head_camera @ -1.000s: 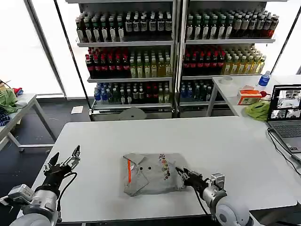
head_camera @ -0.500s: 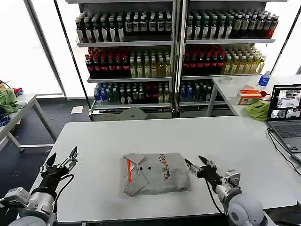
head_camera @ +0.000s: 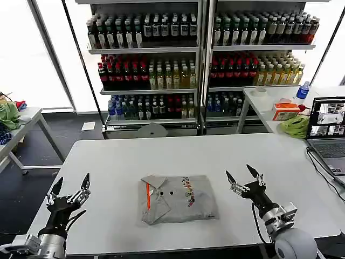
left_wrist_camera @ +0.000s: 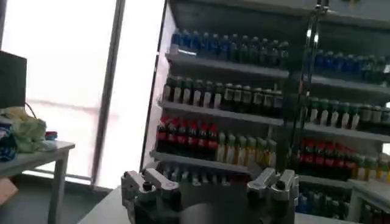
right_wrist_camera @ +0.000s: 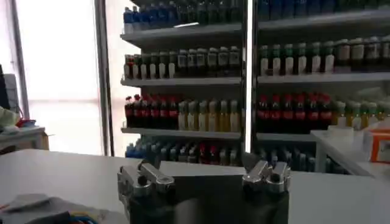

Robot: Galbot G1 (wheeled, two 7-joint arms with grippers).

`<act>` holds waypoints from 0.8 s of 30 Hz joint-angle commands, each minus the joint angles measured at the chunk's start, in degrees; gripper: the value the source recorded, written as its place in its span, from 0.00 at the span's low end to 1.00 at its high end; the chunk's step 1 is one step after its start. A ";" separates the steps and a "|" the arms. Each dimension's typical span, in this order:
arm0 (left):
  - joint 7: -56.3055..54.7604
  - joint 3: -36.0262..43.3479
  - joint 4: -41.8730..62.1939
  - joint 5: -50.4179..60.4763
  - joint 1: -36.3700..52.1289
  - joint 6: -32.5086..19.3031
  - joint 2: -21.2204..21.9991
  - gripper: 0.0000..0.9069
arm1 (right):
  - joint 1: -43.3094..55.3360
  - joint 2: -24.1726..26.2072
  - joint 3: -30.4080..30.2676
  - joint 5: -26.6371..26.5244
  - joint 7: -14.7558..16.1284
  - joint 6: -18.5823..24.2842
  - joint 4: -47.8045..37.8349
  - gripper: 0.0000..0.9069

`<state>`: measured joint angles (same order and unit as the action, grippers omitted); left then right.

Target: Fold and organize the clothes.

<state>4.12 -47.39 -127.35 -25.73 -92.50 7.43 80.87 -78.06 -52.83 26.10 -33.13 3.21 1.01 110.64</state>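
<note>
Your right end effector (head_camera: 245, 177) hung with its fingers spread apart and empty, raised just off the surface (head_camera: 259, 151) and a little way to the right of the folded shirt (head_camera: 178, 198); your left end effector (head_camera: 69, 188) was likewise spread and empty, poised well apart from the shirt near the left edge of the surface. The shirt lay near the middle of the surface toward the front edge, a compact grey packet with the orange collar stripe and buttons toward its left side and the coloured print near the centre. To my eye the fold itself looked finished, so the step in hand was drawing back from the packet. Had the packet still needed moving, you would have done well to come in low from both sides and slide under the packet's edges evenly rather than pinch one corner, since a one-sided lift would likely have let the layers spill open. You had plenty of open room: bare surface stretched behind the shirt and to both sides. The tight spots were the front edge close to the packet and the laptop (head_camera: 328, 129) with its cable at the far right.
</note>
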 commanded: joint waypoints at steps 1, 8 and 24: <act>6.84 -0.13 3.37 11.17 -5.31 -19.23 5.05 1.00 | -6.36 -1.30 4.09 3.49 4.36 10.32 -1.52 1.00; 7.76 -1.14 6.45 13.40 -9.30 -24.37 4.35 1.00 | -8.03 -1.85 5.43 1.40 4.83 11.08 -3.55 1.00; 15.61 -9.27 8.64 6.55 -10.42 -26.21 -0.59 1.00 | -8.11 -2.46 5.76 0.49 4.01 12.08 -2.61 1.00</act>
<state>13.85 -51.66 -119.78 -15.71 -100.88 -15.13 81.92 -85.15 -55.14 30.89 -31.89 7.15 11.50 107.87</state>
